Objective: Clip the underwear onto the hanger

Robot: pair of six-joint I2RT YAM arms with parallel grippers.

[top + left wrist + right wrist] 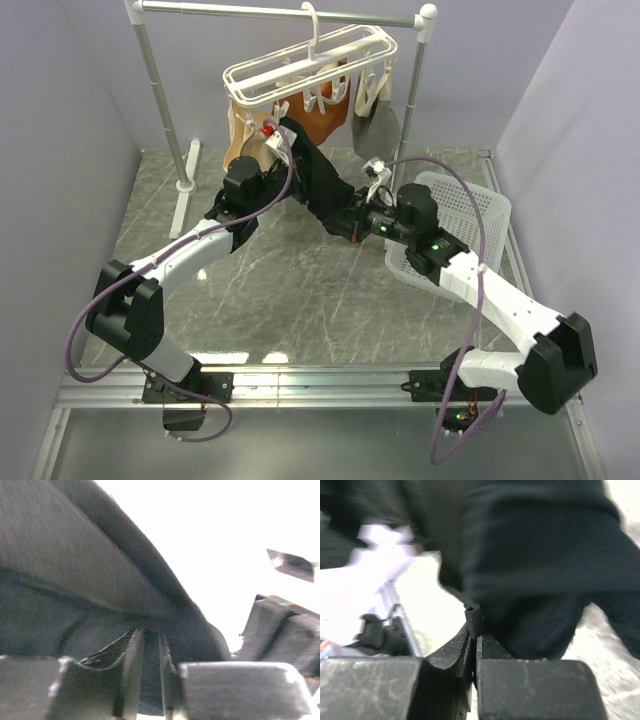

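Note:
The black underwear hangs stretched in the air between my two grippers, below the white hanger that hooks on the rail. My left gripper holds its upper end just under the hanger's left clips. In the left wrist view the fingers stand close together with dark underwear fabric between them. My right gripper holds the lower end above the table. In the right wrist view that gripper is shut, pinching a fold of the underwear.
An orange garment, a tan garment and a grey one hang from the hanger's clips. The metal rail stand rises at the back. A white laundry basket lies tilted under my right arm.

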